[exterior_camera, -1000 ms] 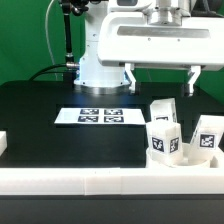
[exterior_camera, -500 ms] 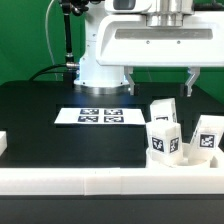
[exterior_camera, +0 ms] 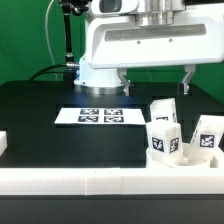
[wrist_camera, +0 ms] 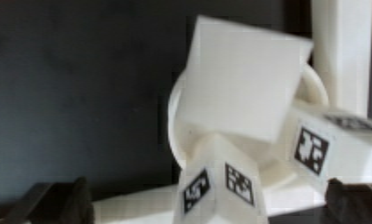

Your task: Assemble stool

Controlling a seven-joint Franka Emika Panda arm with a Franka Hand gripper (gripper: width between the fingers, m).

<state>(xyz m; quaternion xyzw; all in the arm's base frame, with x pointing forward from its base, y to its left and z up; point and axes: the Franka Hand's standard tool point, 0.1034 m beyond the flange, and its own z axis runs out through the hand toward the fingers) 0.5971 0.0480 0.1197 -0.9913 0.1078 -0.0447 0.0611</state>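
Observation:
The stool's round white seat lies at the exterior view's right, against the white border rail. Three blocky white legs with black-and-white tags stand up on it: one at the back, one in front, one at the right. My gripper hangs open and empty well above them, touching nothing. In the wrist view my gripper shows two dark fingertips wide apart. The seat and the tagged legs lie below and between them.
The marker board lies flat on the black table to the exterior view's left of the stool. The long white border rail runs along the front. A small white block sits at the far left edge.
The arm's white body and gripper have shifted slightly toward the exterior view's left. The seat and legs have not moved.

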